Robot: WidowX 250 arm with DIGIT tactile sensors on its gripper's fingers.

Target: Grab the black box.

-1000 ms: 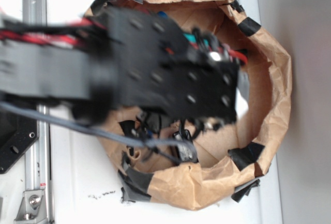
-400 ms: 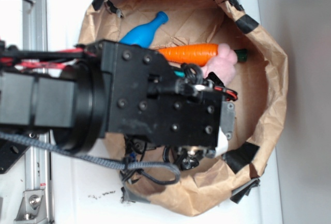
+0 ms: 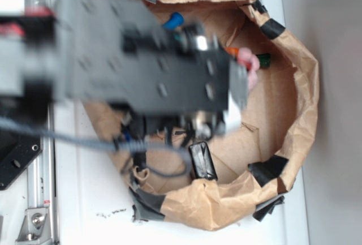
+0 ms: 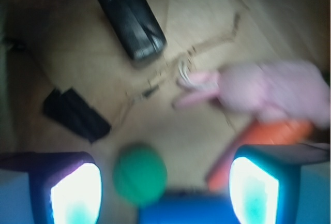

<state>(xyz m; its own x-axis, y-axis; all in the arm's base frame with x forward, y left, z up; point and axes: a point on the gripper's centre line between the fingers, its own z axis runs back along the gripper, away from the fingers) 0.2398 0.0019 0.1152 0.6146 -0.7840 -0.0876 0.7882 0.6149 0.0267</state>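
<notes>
The black box lies on the brown paper floor at the top left of the wrist view, well ahead of my gripper. The gripper is open and empty, with its lit fingertips far apart at the bottom of the frame. A green ball lies between them, nearer the left one. In the exterior view the box lies by the near rim of the paper basin. My blurred arm hovers above it and hides the fingers.
A pink plush, an orange carrot and a blue toy lie in the basin. A torn black tape patch sits left of the ball. Outside are a metal rail and a black plate.
The arm has swung toward the top left of the exterior view and is motion-blurred. The black box, covered by the arm 0.4 s ago, shows again by the near rim.
</notes>
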